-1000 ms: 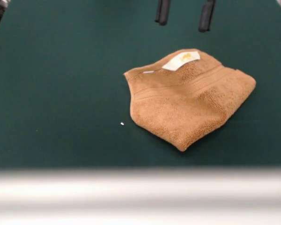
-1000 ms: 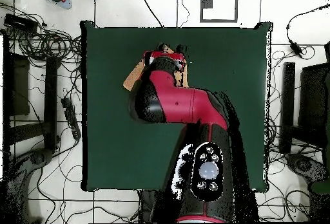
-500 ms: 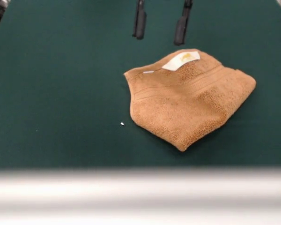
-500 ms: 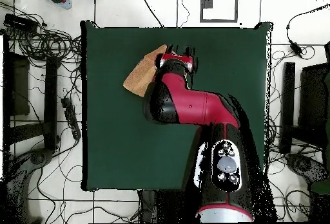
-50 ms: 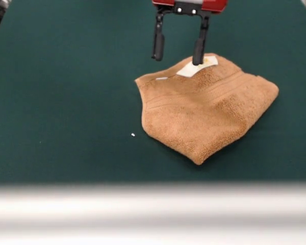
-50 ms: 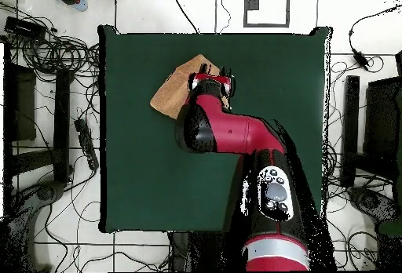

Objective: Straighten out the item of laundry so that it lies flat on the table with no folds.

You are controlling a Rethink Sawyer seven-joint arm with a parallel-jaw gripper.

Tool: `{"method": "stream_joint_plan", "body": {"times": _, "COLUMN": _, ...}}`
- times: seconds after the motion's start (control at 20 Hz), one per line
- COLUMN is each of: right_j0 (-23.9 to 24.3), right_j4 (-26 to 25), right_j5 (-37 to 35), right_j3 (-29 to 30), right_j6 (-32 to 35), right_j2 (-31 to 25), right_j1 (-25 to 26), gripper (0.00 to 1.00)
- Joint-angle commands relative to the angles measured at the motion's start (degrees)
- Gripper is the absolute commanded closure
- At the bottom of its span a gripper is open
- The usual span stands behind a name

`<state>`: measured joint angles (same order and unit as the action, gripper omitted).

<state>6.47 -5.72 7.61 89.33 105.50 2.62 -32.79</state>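
Currently the gripper is hanging over the far edge of the towel, its two black fingers spread apart and grasping nothing. One fingertip is sitting over the white label; the other is poised above bare table just off the towel's edge. Whether either tip is touching cloth cannot be determined.

The towel is lying right of centre in the front view, bunched into a rough wedge. At least one layer is doubling over another, and a border band is running diagonally across the upper face. The overhead view is showing only the tan portion not covered by the arm.

Task status, as judged: straightening is not yet showing any result. No corner is pulled out and the folds are all in place. Remaining work: closing on an edge or corner, drawing the folded layer open, and spreading the cloth flat on the table.
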Motion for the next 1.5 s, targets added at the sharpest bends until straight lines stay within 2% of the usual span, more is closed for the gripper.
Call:
{"method": "stream_joint_plan", "body": {"times": 0.05, "right_j0": -0.2, "right_j4": 4.31, "right_j5": -0.64, "right_j3": 8.49, "right_j6": 15.88, "right_j2": -10.23, "right_j1": 3.19, "gripper": 0.0}}
{"method": "stream_joint_plan", "body": {"times": 0.75, "right_j0": -0.03, "right_j4": 8.83, "right_j5": -1.19, "right_j3": 9.82, "right_j6": 15.68, "right_j2": -12.93, "right_j1": 2.77, "gripper": 0.0}}
{"method": "stream_joint_plan", "body": {"times": 1.1, "right_j0": -1.46, "right_j4": 9.12, "right_j5": -0.98, "right_j3": 8.81, "right_j6": 13.19, "right_j2": -10.5, "right_j1": 3.84, "gripper": 0.0}}
{"method": "stream_joint_plan", "body": {"times": 1.5, "right_j0": -3.23, "right_j4": 9.92, "right_j5": -6.05, "right_j3": 10.91, "right_j6": 11.77, "right_j2": -7.33, "right_j1": -0.35, "gripper": 0.0}}
